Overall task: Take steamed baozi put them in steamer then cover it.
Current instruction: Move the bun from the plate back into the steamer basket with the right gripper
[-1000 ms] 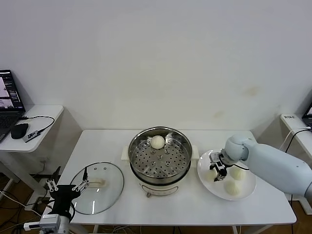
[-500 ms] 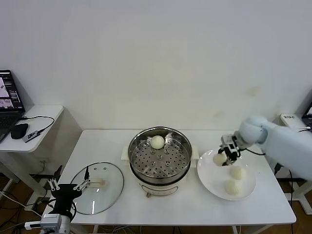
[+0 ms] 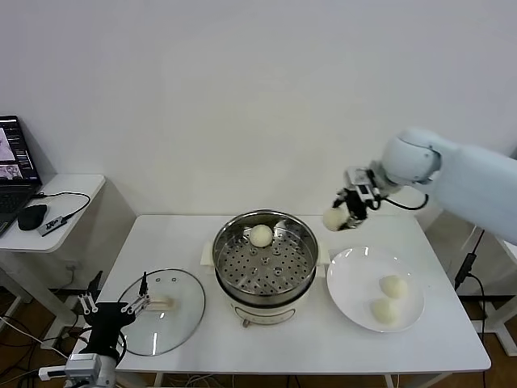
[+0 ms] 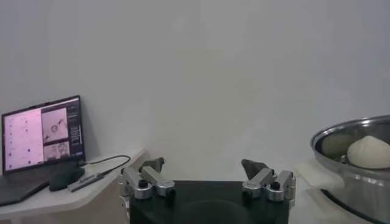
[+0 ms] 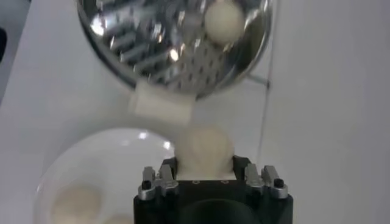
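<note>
The right gripper (image 3: 346, 212) is carrying a bun (image 3: 333, 218) up off the plate (image 3: 355, 284), fingers clamped on it, toward the steamer (image 3: 264, 255), leaving two. The left gripper (image 3: 113, 309) is waiting wide open by the lid (image 3: 161, 311).

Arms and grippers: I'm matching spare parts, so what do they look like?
The right arm has a smooth pale blue-white shell with a rounded joint and a thin black cable. The right gripper and the left gripper are black blocks with silver metal finger links and dark fingertips.
</note>
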